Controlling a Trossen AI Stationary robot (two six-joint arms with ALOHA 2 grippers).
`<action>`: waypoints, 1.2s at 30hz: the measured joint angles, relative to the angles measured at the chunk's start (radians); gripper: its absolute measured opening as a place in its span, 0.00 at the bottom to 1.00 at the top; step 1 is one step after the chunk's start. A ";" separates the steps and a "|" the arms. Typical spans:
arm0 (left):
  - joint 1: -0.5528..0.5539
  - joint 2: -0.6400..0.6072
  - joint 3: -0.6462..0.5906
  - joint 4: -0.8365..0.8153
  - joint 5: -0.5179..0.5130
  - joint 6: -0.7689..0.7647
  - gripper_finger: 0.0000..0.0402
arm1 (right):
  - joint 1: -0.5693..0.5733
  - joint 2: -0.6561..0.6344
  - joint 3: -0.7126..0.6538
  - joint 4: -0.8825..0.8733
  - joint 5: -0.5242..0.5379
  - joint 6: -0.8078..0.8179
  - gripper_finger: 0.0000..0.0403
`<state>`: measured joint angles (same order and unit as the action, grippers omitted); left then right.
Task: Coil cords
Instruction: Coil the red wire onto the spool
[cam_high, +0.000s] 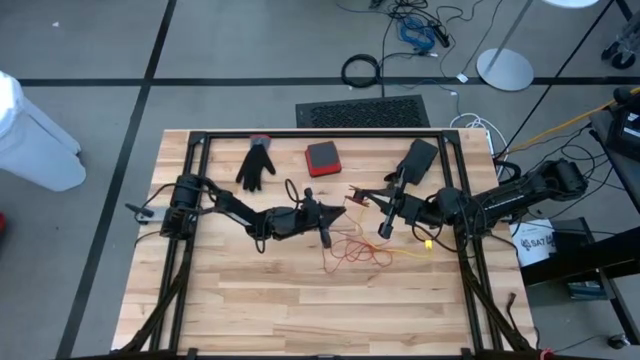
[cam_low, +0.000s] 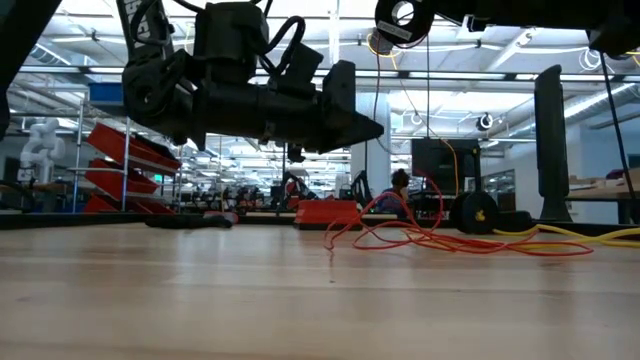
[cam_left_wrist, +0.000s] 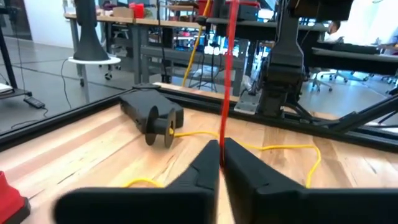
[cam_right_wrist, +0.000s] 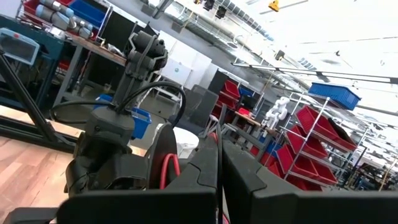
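Left tool (cam_left_wrist: 221, 163) raised above mid-desk, just left of the red cord tangle, fingers (cam_left_wrist: 199, 171) pressed together and pinching the red cord (cam_left_wrist: 226, 74), which runs taut straight up from between them in the left wrist view. Rest of the red cord lying in loose loops on the wooden desk (cam_high: 260, 300), just right of and in front of that tool, joined to the yellow cord (cam_high: 418, 247) trailing off rightward toward the desk's edge. Right tool (cam_high: 384, 228) just right of the red cord tangle, fingers (cam_right_wrist: 245, 180) pressed together; whether anything sits between them, cannot tell. Black glove (cam_high: 256, 164) well behind and left of the tangle, red square block (cam_high: 322, 158) behind it, black flat case (cam_high: 418, 158) behind and right. White bucket (cam_high: 535, 243) off the desk's right edge, lettering "SAT" partly readable.
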<state>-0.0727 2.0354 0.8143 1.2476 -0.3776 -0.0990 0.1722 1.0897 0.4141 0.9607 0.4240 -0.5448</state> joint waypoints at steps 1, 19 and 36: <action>0.000 0.000 0.000 -0.007 -0.004 0.000 0.03 | 0.000 0.000 0.000 0.000 0.000 0.003 0.00; -0.005 0.000 0.289 -0.497 0.021 0.109 0.00 | -0.001 0.000 0.000 0.000 0.174 0.032 0.00; 0.105 0.000 0.327 -0.745 0.030 0.112 0.00 | 0.015 0.000 0.000 0.033 0.130 0.052 0.00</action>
<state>0.0321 2.0354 1.1408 0.5026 -0.3477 0.0132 0.1871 1.0901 0.4137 0.9934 0.5541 -0.4932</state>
